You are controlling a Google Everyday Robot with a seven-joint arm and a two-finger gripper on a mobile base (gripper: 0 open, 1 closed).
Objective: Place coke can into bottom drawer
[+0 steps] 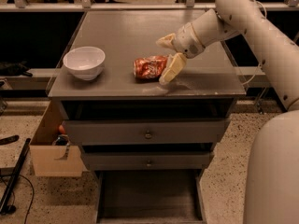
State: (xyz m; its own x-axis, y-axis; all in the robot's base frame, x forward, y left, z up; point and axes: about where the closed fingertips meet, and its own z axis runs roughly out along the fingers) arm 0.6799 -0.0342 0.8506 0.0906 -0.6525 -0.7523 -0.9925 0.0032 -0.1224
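Observation:
The coke can (148,67), red-orange and dented, lies on its side on the grey cabinet top (140,27), right of the middle near the front edge. My gripper (163,61) is open at the can's right end. One cream finger (172,69) rests beside the can's front right. The other finger (165,41) is behind the can. The can is not gripped. The bottom drawer (149,195) stands pulled out at floor level, dark and empty.
A white bowl (84,62) sits on the top's left side. Two closed grey drawers with small knobs (147,135) are above the open drawer. A cardboard box (51,148) stands on the floor to the left. My arm (261,36) reaches in from the right.

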